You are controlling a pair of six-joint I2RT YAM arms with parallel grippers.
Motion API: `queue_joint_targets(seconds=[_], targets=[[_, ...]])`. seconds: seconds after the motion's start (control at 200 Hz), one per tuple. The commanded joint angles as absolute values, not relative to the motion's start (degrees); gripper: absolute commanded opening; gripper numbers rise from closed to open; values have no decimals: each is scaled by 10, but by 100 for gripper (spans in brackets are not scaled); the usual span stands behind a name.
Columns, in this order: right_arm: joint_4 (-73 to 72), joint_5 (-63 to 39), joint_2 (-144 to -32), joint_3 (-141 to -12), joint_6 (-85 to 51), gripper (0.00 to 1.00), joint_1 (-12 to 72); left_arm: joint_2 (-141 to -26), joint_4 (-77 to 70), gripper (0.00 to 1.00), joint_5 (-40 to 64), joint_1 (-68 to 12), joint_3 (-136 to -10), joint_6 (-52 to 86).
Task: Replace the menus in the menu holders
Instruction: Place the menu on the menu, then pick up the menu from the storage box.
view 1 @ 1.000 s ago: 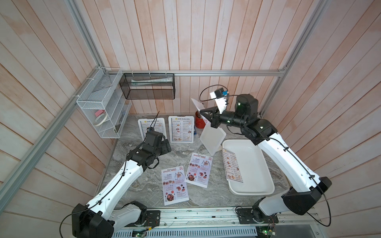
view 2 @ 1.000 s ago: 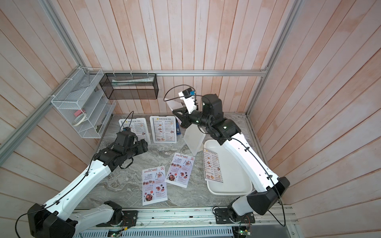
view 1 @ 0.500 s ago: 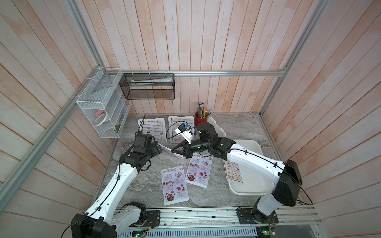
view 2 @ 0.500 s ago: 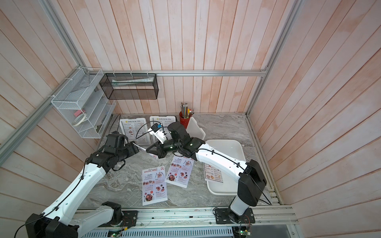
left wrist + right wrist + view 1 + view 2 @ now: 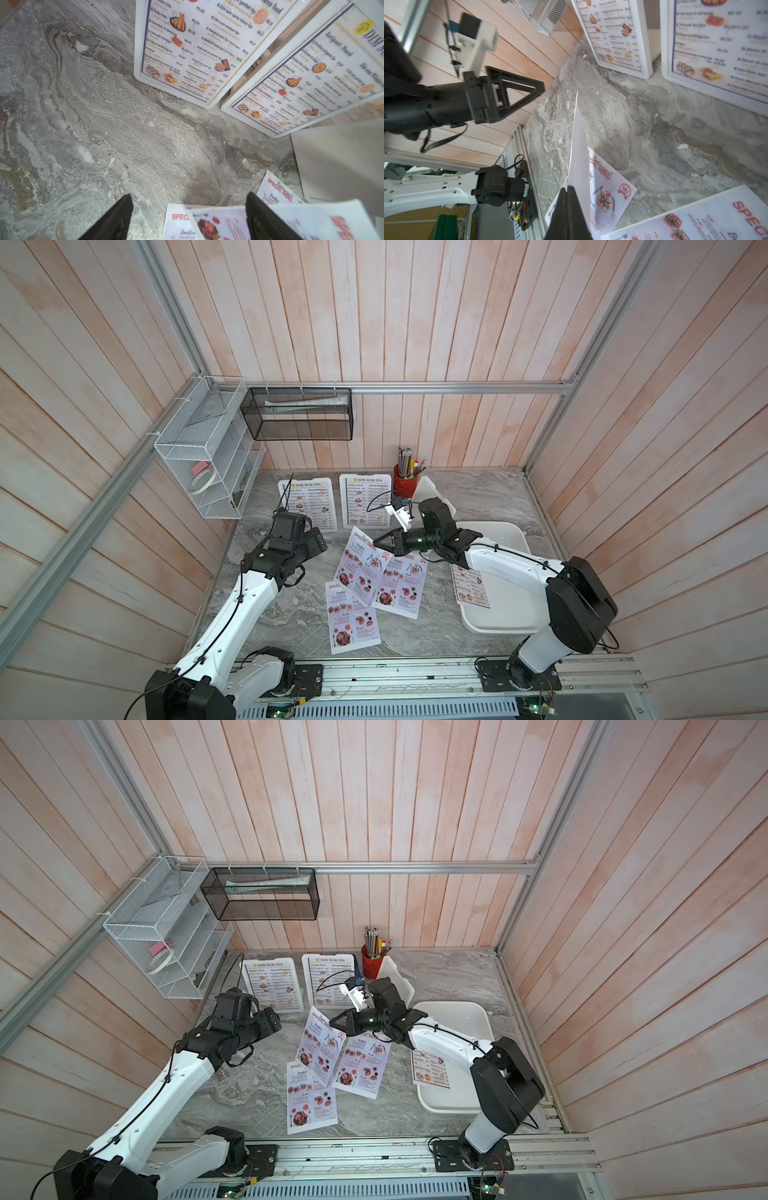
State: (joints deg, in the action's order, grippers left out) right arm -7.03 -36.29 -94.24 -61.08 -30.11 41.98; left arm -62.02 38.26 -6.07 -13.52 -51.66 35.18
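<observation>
Marble desk (image 5: 478,497), white tray (image 5: 507,556) on the right. Empty holder (image 5: 431,491) stands behind the right hand (image 5: 568,190), beside the pencil cup (image 5: 402,485). That hand pinches a special menu (image 5: 359,562) by its edge, long axis front-back. Left hand (image 5: 189,205) is open, nearer the two filled holders (image 5: 137,62).

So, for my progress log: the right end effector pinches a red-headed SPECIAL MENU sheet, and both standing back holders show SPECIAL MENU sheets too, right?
No. Both top views show the two white plastic holders at the back displaying black-headed DIM SUM INN paper sheets; the right end effector does pinch a red-headed SPECIAL MENU sheet.
</observation>
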Motion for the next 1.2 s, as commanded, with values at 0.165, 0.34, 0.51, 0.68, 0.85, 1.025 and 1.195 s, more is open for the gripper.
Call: queue_joint_targets(seconds=[0.165, 0.34, 0.51, 0.68, 0.85, 1.025, 1.195], targets=[[-38, -264, -964, -632, -251, 20, 423, -622, 369, 86, -93, -218, -531, 348], [12, -243, -926, -639, -248, 41, 411, -627, 369, 86, -96, -258, -533, 354], [66, -248, -850, -633, -253, 46, 396, -654, 319, 86, -43, -333, -541, 372], [152, -231, -785, -604, -254, 51, 369, -714, 220, 86, 17, -415, -544, 402], [175, -172, -696, -531, -297, 55, 350, -800, 160, 86, 41, -492, -582, 409], [207, -145, -621, -459, -325, 55, 309, -867, 114, 87, 73, -538, -615, 415], [232, -126, -569, -411, -326, 56, 240, -930, 102, 86, 112, -556, -655, 404]])
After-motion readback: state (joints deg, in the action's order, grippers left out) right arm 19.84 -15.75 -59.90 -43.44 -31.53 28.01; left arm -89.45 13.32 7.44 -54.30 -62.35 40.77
